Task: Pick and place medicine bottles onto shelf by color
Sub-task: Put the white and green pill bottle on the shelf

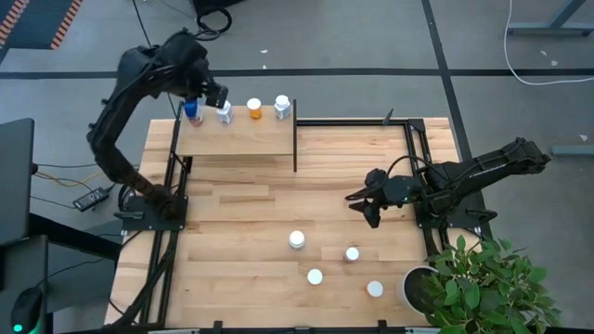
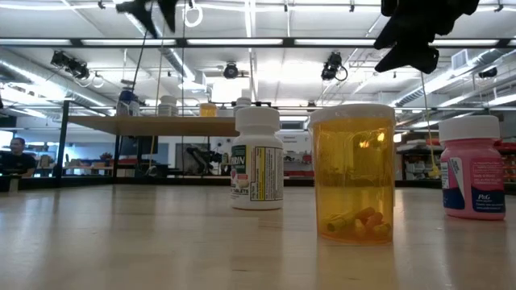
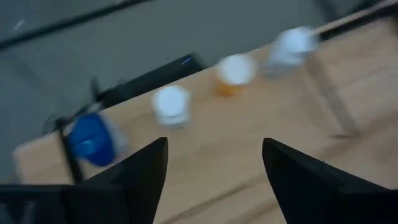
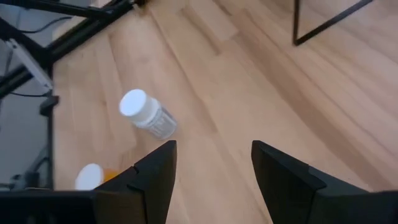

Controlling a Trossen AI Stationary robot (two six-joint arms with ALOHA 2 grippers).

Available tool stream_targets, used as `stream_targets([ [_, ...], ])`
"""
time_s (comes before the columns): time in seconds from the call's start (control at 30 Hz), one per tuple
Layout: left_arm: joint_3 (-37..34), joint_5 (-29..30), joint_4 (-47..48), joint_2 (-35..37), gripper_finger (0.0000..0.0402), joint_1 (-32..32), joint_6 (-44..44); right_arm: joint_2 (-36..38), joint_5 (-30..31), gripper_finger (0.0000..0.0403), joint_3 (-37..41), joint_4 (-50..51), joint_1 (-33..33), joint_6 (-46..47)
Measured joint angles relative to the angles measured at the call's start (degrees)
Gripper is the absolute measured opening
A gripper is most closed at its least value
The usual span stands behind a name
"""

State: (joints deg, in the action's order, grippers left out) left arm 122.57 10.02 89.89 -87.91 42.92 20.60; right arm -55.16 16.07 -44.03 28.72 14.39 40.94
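Step in hand: left claw (image 1: 215, 96), spread wide and empty, hovers over the shelf (image 1: 241, 139), where four medicine bottles (image 1: 223, 113) stand along the far edge, blue-capped one at the left end.
Right claw (image 1: 368, 208): open, empty, above the table (image 1: 241, 232), far of four bottles waiting at near right.
Nearest candidate: white-capped bottle (image 1: 297, 239).
Next move, likely: one claw descends on a table bottle, closes, carries it to its colour group.

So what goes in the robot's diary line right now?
left gripper: open, over shelf | right gripper: open, empty | four bottles shelved
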Motion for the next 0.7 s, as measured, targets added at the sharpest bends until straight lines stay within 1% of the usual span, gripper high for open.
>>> stream_targets([
  [0.1,1.8,-0.2,-1.3,2.5,0.026,-7.0,1.6,-0.8,-1.7,0.0216,0.0,-0.4,0.0,0.4],
  [0.2,1.8,-0.4,-3.2,3.3,0.0254,-14.2,3.0,-3.0,-4.5,0.0216,0.0,-1.6,0.0,-2.2],
  [0.3,1.7,-0.2,-3.6,3.3,0.0249,-21.0,3.7,-6.0,-6.1,0.0216,-0.3,-5.5,0.0,-4.7],
  [0.4,1.0,1.4,-5.5,3.3,0.0245,-27.5,3.8,-10.3,-6.3,0.0221,-3.0,-7.5,0.0,-5.4],
  [0.47,-1.8,2.2,-10.6,3.5,0.0245,-31.8,2.6,-13.9,-6.3,0.0231,-6.1,-7.8,0.0,-6.7],
  [0.53,-6.0,2.3,-15.0,4.4,0.0244,-34.7,0.9,-18.2,-6.3,0.0247,-10.4,-7.7,0.0,-8.2],
  [0.63,-14.9,2.2,-21.8,7.6,0.0244,-38.0,-0.2,-24.7,-5.9,0.0276,-17.3,-6.6,0.0,-8.5],
  [0.7,-22.6,2.4,-26.4,10.8,0.0244,-40.1,0.3,-29.1,-5.7,0.0295,-22.3,-4.2,0.0,-8.3],
])
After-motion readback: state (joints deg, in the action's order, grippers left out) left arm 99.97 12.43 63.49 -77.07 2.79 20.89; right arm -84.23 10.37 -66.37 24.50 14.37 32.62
